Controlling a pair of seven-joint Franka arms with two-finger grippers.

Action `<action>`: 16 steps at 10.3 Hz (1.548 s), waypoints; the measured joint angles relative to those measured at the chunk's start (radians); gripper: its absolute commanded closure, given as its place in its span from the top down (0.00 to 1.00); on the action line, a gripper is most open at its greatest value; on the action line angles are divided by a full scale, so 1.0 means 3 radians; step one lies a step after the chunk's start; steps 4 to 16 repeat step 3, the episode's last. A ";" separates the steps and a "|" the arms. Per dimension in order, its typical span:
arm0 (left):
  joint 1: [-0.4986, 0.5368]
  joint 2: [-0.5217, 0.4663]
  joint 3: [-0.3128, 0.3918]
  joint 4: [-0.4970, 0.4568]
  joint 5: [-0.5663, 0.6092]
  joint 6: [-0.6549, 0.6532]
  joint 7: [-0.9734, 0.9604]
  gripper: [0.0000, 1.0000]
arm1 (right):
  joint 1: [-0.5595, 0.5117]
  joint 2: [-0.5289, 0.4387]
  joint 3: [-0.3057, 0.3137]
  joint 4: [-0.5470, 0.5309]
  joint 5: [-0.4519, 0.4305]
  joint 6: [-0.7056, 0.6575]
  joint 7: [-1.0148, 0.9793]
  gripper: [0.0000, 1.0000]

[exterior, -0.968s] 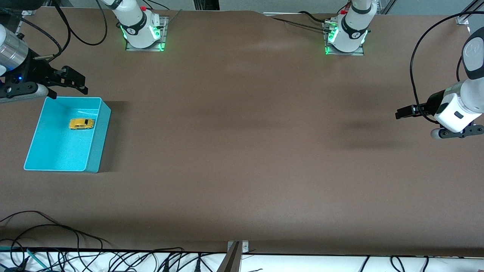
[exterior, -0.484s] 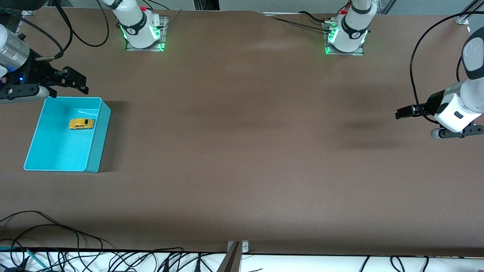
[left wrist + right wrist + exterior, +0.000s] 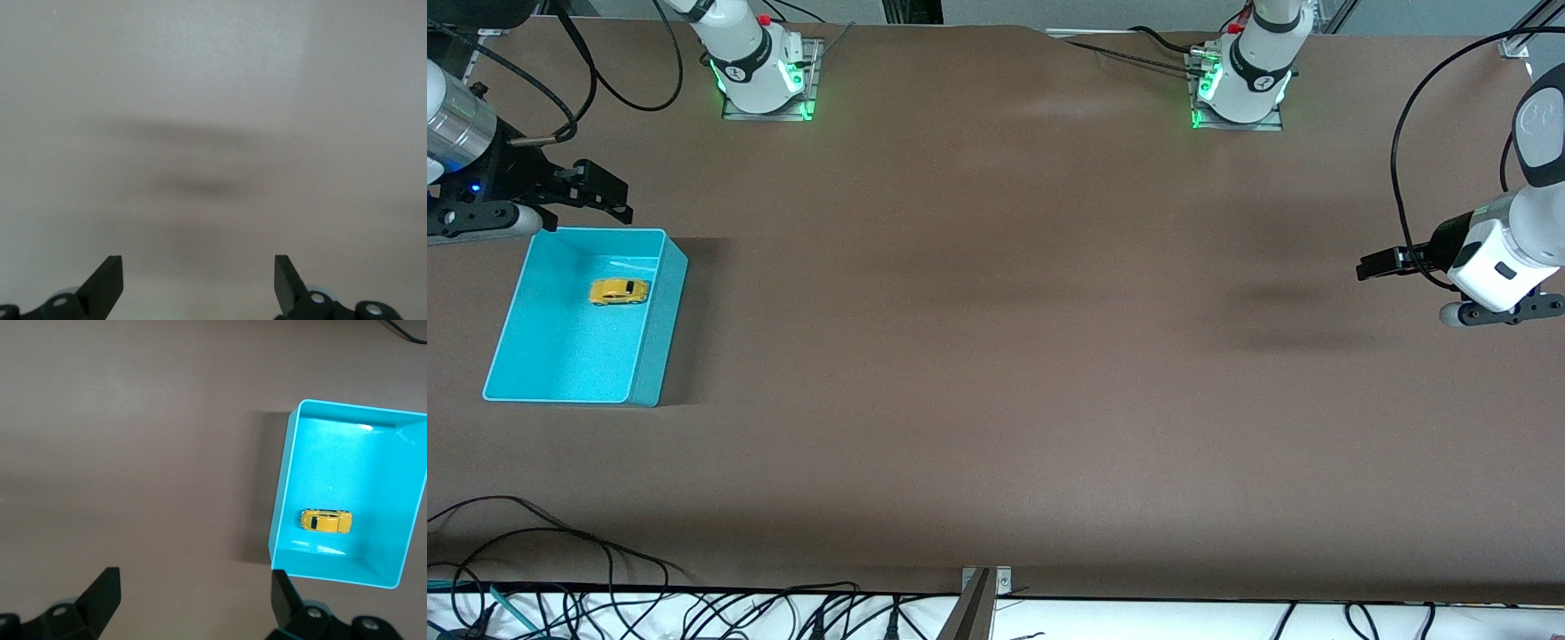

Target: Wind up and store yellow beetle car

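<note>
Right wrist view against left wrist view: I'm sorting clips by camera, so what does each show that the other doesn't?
Only the right wrist view shows the turquoise bin with the yellow beetle car lying in it, and the open right gripper. Only the left wrist view shows the open left gripper, over nothing but bare surface. Both share the brown table, and each gripper is empty.

right gripper (image 3: 596, 191) held still, bin-side

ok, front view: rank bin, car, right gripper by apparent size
1. Bin, clearly largest.
2. Right gripper, open, above the table beside the bin; it sits nearer the camera, so its size is inflated.
3. Car, smallest, lying in the bin.
</note>
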 measured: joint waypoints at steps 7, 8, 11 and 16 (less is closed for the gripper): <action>0.0000 0.0000 0.0000 0.0000 0.0000 -0.0005 0.0000 1.00 | 0.0000 0.0000 0.0001 0.0000 -0.0086 -0.0010 0.0004 1.00; 0.0000 0.0000 0.0000 0.0000 0.0000 -0.0005 0.0000 1.00 | 0.0000 0.0000 0.0001 0.0000 -0.0086 -0.0010 0.0004 1.00; 0.0000 0.0000 0.0000 0.0000 0.0000 -0.0005 0.0000 1.00 | 0.0000 0.0000 0.0001 0.0000 -0.0086 -0.0010 0.0004 1.00; 0.0000 0.0000 0.0000 0.0000 0.0000 -0.0005 0.0000 1.00 | 0.0000 0.0000 0.0001 0.0000 -0.0086 -0.0010 0.0004 1.00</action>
